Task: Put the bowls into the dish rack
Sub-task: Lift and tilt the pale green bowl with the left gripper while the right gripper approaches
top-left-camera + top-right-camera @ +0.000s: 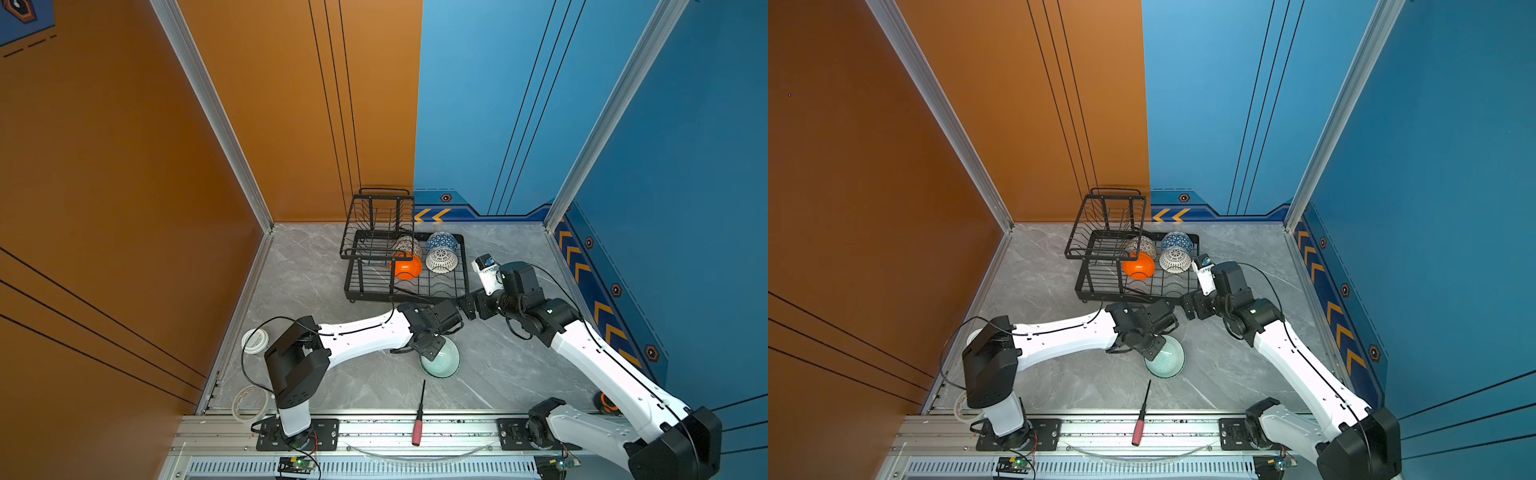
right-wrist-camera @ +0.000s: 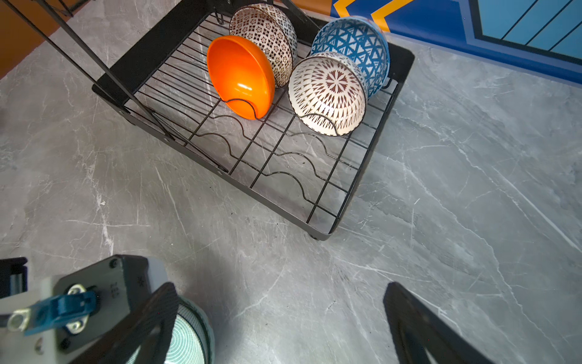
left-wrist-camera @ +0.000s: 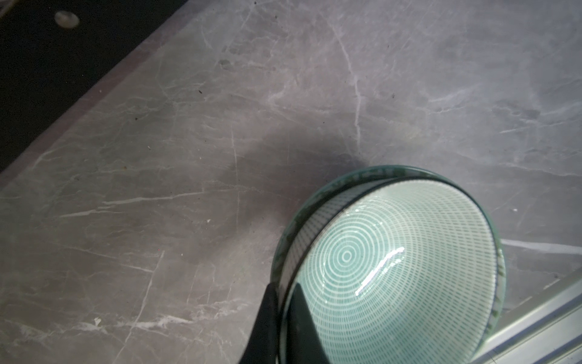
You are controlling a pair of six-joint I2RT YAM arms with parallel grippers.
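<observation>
1. The left gripper (image 3: 283, 286) has its fingers (image 3: 267, 315) closed on the rim of the mint green bowl (image 3: 393, 268), one finger inside the wall and one outside.
2. In the left wrist view this bowl sits nested in a second bowl (image 3: 371, 175) with a darker green patterned outside; the fingers seem to pinch both walls together.
3. In both top views the mint green bowl (image 1: 446, 361) (image 1: 1169, 361) is over the grey marble worktop (image 1: 311, 291), near the front of the dish rack (image 1: 407, 296) but apart from it. Whether it rests on the worktop cannot be told.
4. The right gripper (image 2: 280, 286) has its fingers spread wide with nothing between them, and hangs over bare worktop just off the rack's near corner.
5. Four bowls stand on edge in the rack's low tray (image 2: 148, 50): the orange bowl (image 2: 241, 75) in front of the cream dotted bowl (image 2: 267, 34), and the white lattice bowl (image 2: 327, 91) in front of the blue-white triangle bowl (image 2: 352, 41).
6. The nearer wavy slots of the tray hold nothing, nor does the raised upper basket (image 1: 378, 220).
7. A red-handled screwdriver (image 1: 419, 415) lies at the worktop's front edge.
</observation>
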